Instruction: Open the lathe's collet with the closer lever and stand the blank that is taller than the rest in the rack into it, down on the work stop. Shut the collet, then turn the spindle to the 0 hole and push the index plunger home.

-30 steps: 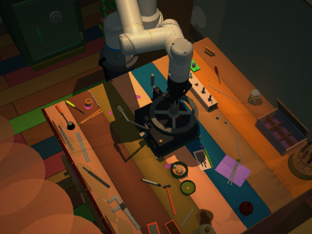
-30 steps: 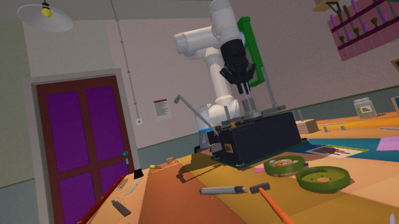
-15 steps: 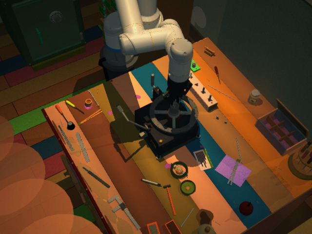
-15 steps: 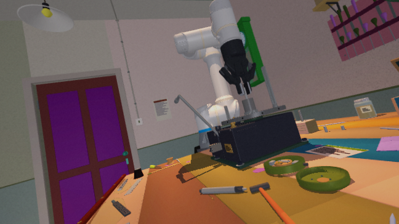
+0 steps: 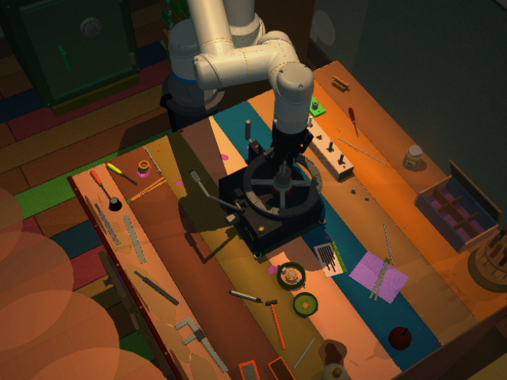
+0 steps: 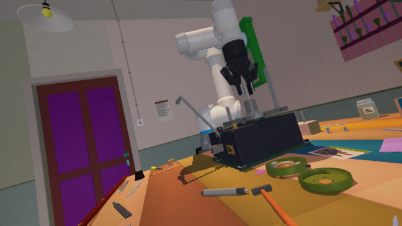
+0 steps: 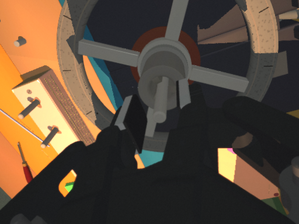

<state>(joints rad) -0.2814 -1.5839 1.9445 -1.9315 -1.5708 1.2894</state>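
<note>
At the middle of the bench sits the dark lathe block [image 5: 270,204] with its spoked index wheel [image 5: 281,186]. A grey blank [image 7: 160,99] stands upright in the collet [image 7: 163,75] at the wheel's hub. My gripper [image 7: 157,105] hangs open around the blank's top end [image 6: 247,96] and holds nothing. The closer lever [image 5: 209,192] juts up and left from the block's side [image 6: 195,113]. The pale rack [image 5: 331,153] lies just right of the lathe, with three shorter blanks [image 7: 39,122] standing in it. The index plunger post [image 5: 248,130] stands behind the wheel.
Behind the lathe rises the arm's base [image 5: 192,90]. A green bracket [image 6: 252,51] stands by it. Two green dishes [image 6: 307,174], a hammer [image 5: 276,321] and a pen [image 6: 223,191] lie in front. A jar [image 5: 413,156] and a divided tray [image 5: 458,212] sit to the right.
</note>
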